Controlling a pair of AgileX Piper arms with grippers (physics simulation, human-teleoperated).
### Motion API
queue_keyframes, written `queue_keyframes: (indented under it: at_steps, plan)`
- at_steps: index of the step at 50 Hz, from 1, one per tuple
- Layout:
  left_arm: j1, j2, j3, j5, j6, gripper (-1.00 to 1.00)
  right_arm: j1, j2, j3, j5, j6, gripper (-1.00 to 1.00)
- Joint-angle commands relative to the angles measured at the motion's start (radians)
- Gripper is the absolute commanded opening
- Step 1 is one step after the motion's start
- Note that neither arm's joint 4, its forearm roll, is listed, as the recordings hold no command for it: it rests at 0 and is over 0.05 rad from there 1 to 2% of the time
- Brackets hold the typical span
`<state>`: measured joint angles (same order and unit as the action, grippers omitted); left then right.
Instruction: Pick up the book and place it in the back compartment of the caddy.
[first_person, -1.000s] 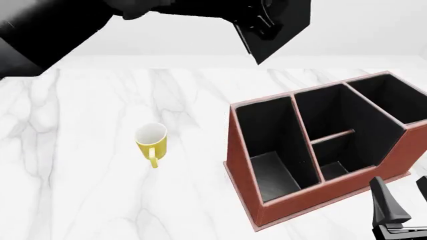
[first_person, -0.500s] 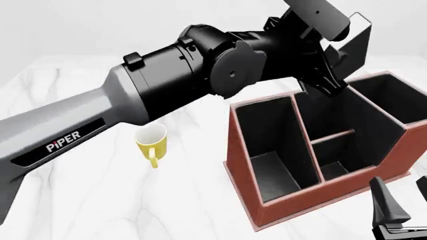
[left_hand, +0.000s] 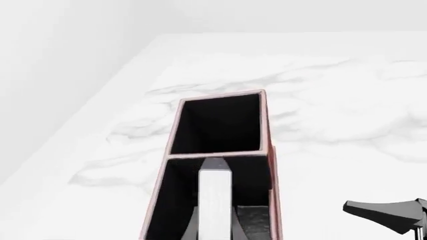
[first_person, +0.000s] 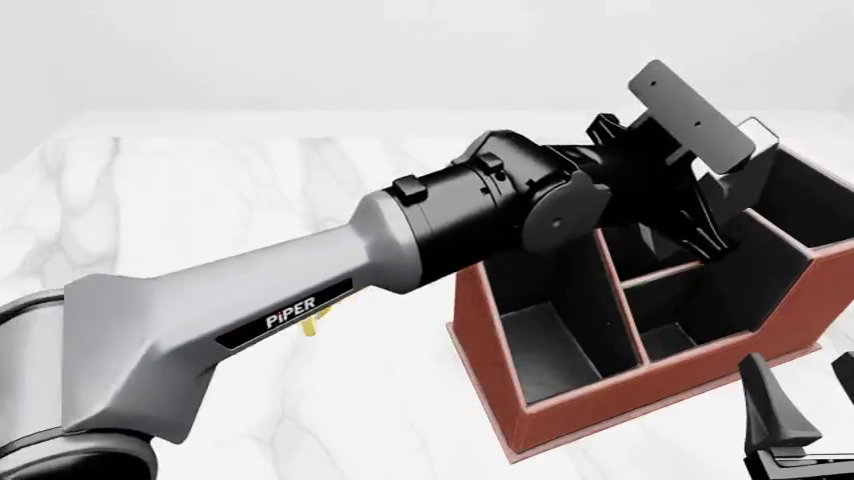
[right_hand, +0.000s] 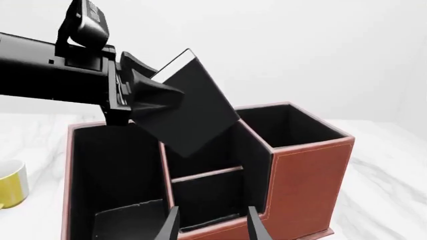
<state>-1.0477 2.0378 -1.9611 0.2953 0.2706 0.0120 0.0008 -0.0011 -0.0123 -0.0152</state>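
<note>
My left gripper (first_person: 711, 212) is shut on the black book (first_person: 750, 178) and holds it tilted over the middle of the reddish-brown caddy (first_person: 487, 330). In the right wrist view the book (right_hand: 190, 107) hangs with its lower corner just inside the tall-walled cell behind the short cross divider (right_hand: 203, 174). The back compartment (right_hand: 207, 200), between that divider and the low outer wall, is empty. In the left wrist view the book's white page edge (left_hand: 215, 197) shows between my fingers. My right gripper (first_person: 805, 405) is open and empty by the caddy's near right corner.
A yellow mug (right_hand: 10, 185) stands on the white marble table (first_person: 160, 200) left of the caddy; in the front view my left arm (first_person: 307, 300) covers nearly all of it. The caddy's long narrow cell (first_person: 541, 300) and far tall cell (left_hand: 220, 125) are empty.
My left arm has swung down and to the right with the book, from high above the table to over the caddy's middle cells. The right arm has not moved.
</note>
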Motion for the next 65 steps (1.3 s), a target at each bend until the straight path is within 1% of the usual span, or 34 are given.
queue_keyframes:
  at_steps: [1,2,8,16,20,24,30,32,36,42,44,46,47,54,56,57,58,59,60,61,62,65]
  plan:
    - [-0.035,0.065,-0.046,0.049,-0.003,-1.00,0.001,0.000,0.000,0.000,0.002,1.00]
    - [-0.037,0.061,-0.040,0.046,-0.004,-1.00,0.001,0.000,0.000,0.000,0.002,1.00]
    - [-0.035,0.084,-0.076,0.075,-0.012,-1.00,0.002,0.000,0.000,0.000,0.001,1.00]
    - [-0.051,0.085,-0.036,0.038,-0.024,-1.00,0.000,0.000,0.000,-0.001,0.001,1.00]
    - [-0.060,0.094,-0.030,0.042,-0.030,-1.00,0.001,0.000,0.000,0.000,0.002,1.00]
    - [-0.048,0.123,-0.047,0.054,-0.016,-1.00,0.001,0.000,0.000,0.001,0.002,1.00]
    - [-0.040,0.155,-0.073,0.071,-0.036,-1.00,0.001,0.000,0.000,0.001,0.003,1.00]
    - [-0.034,0.169,-0.076,0.068,-0.025,-1.00,0.000,0.000,0.000,0.002,0.003,1.00]
    - [-0.033,0.190,-0.084,0.072,-0.030,-1.00,0.000,0.000,0.000,0.002,0.003,1.00]
    - [-0.024,0.225,-0.101,0.071,-0.020,-1.00,0.000,0.000,0.000,0.002,0.001,1.00]
    - [-0.020,0.234,-0.106,0.067,-0.007,-1.00,0.000,0.000,0.000,0.002,0.000,1.00]
    - [-0.023,0.226,-0.093,0.055,-0.012,-1.00,0.000,0.000,0.000,0.002,0.000,1.00]
    - [-0.031,0.219,-0.067,0.035,-0.006,-1.00,0.000,0.000,0.000,0.002,0.002,1.00]
    - [-0.030,0.234,-0.071,0.017,-0.009,-1.00,0.000,0.000,0.000,0.001,0.002,1.00]
    - [-0.028,0.249,-0.078,0.018,0.001,-1.00,0.000,0.000,0.000,0.002,0.003,1.00]
    - [-0.035,0.247,-0.068,0.016,-0.011,-1.00,0.000,0.000,0.000,0.002,0.004,1.00]
    - [-0.051,0.243,-0.039,0.013,0.003,-1.00,0.001,0.000,0.000,0.001,0.003,1.00]
    - [-0.032,0.265,-0.074,0.023,0.011,-1.00,0.001,0.000,0.000,0.001,0.003,1.00]
    - [-0.032,0.266,-0.076,0.025,0.011,-1.00,0.001,0.000,0.000,0.001,0.003,1.00]
    - [-0.024,0.283,-0.105,0.039,0.011,-1.00,0.002,0.000,0.000,0.001,0.001,1.00]
    - [-0.027,0.282,-0.103,0.040,0.007,-1.00,0.002,0.000,0.000,0.001,0.000,1.00]
    - [-0.012,0.314,-0.151,0.065,0.009,-1.00,0.003,0.000,0.000,0.001,0.000,1.00]
